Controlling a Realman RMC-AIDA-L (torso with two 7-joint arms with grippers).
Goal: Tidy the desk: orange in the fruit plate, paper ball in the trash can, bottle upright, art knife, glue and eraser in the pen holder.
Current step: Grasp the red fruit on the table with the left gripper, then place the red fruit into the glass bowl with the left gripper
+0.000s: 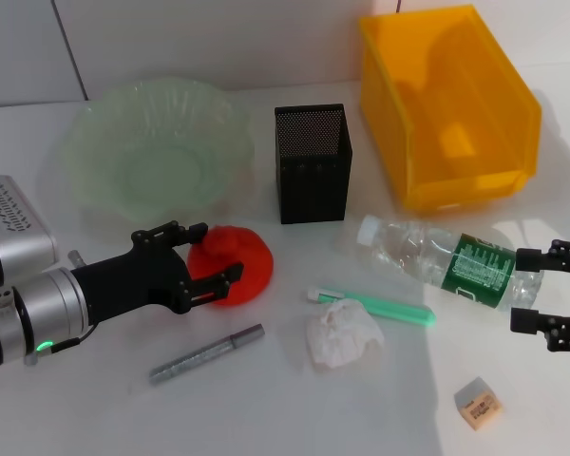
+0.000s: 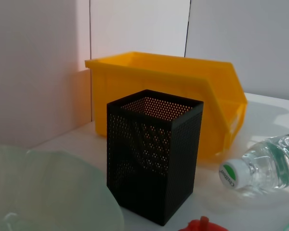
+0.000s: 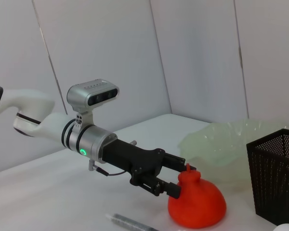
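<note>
The orange (image 1: 242,271) is a red-orange lump with a stem that rests on the white table, in front of the pale green fruit plate (image 1: 152,152). My left gripper (image 1: 217,255) is open, its fingers bracketing the orange's stem end (image 3: 197,202). The bottle (image 1: 427,256) lies on its side at the right. My right gripper (image 1: 516,290) is open in the air above the bottle's base. The paper ball (image 1: 342,334), green glue stick (image 1: 375,306), silver art knife (image 1: 207,353) and eraser (image 1: 478,403) lie loose at the front. The black mesh pen holder (image 1: 311,166) stands mid-table.
The yellow bin serving as trash can (image 1: 446,114) stands at the back right beside the pen holder (image 2: 154,159). White wall panels close off the back. The bottle's capped end (image 2: 231,174) points toward the pen holder.
</note>
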